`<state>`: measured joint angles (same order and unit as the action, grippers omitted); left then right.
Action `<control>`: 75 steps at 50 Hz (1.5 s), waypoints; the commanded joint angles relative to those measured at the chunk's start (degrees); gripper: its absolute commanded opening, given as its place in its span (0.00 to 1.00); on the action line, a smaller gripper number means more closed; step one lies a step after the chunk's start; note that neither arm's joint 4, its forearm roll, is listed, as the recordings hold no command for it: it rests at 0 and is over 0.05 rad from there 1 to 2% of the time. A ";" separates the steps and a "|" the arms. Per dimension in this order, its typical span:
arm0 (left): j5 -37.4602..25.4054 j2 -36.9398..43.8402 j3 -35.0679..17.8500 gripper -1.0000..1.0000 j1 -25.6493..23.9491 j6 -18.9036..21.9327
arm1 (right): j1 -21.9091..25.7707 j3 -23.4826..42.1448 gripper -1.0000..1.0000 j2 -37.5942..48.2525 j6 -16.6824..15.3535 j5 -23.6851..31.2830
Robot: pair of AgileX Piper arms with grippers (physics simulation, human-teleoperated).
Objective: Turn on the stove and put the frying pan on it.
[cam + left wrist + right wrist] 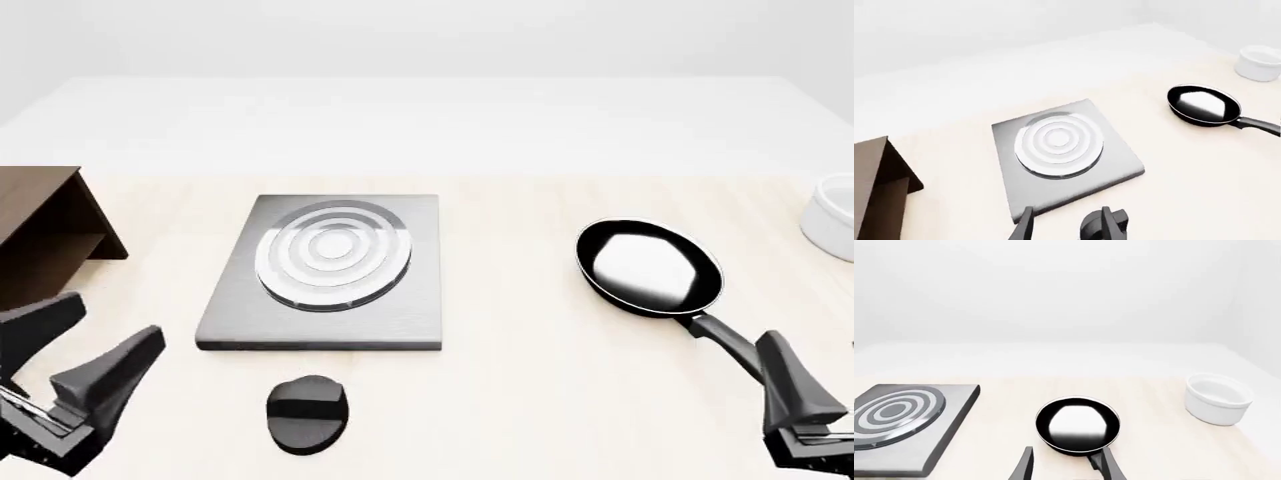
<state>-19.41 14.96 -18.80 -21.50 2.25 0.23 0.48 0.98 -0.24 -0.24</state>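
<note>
Near the desk's (534,400) front edge, both jaws stand spread wide and released: left gripper (67,375) beside the knob (308,413), right gripper (1066,465) above the frying pan's (1077,426) handle.

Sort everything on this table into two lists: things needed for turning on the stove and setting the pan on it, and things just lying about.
Needed: stove, knob, frying pan.
Lying about: white bowl, brown wooden shelf.

Brushed-metal stove (400,310) – glossy frying pan (647,268)
</note>
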 commanded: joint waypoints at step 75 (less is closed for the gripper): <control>4.55 -14.96 13.02 1.00 17.52 -11.13 | -6.00 42.29 1.00 67.62 -29.09 37.31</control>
<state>-14.79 0.01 -5.79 -3.97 -8.91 -1.27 39.51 64.42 -23.86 34.66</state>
